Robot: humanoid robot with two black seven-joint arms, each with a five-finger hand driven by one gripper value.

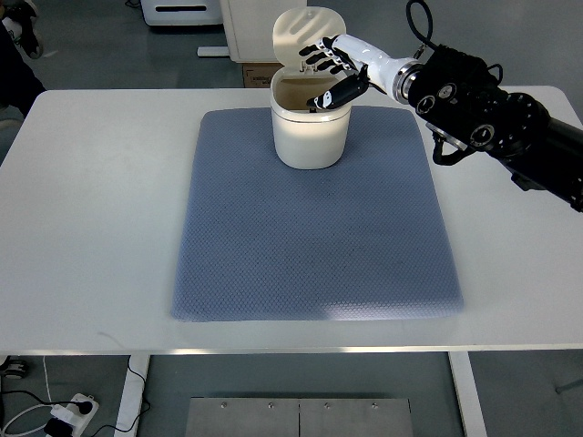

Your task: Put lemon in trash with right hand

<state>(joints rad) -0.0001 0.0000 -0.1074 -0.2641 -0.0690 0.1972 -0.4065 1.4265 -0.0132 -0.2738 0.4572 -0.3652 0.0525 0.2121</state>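
One arm only is at work. Nearest to the robot, the front edge of the table (pixel 100 273) is bare, and the blue mat (pixel 310 246) lies in the middle of it with nothing on its near half. No lemon shows on the mat or on the table.

At the far edge of the mat stands the bin (pixel 308 127), cream white, with its lid (pixel 305 32) tipped up at the back. The right hand (pixel 332 77) comes from the far right side and hangs over the open mouth of the bin. Its fingers (pixel 316 56) are spread and loose near the lid, the thumb points down into the opening, and they pinch nothing that I can see.

The lemon is not visible. I think it is already inside the bin, but the inside is too dark and partly covered by the hand, so I cannot be sure.

I judge the step in hand to be the release, at its end. The next move calls for lifting the hand straight up, clear of the rim and lid, and then pulling back toward the right without knocking the bin.

The left arm is out of view.
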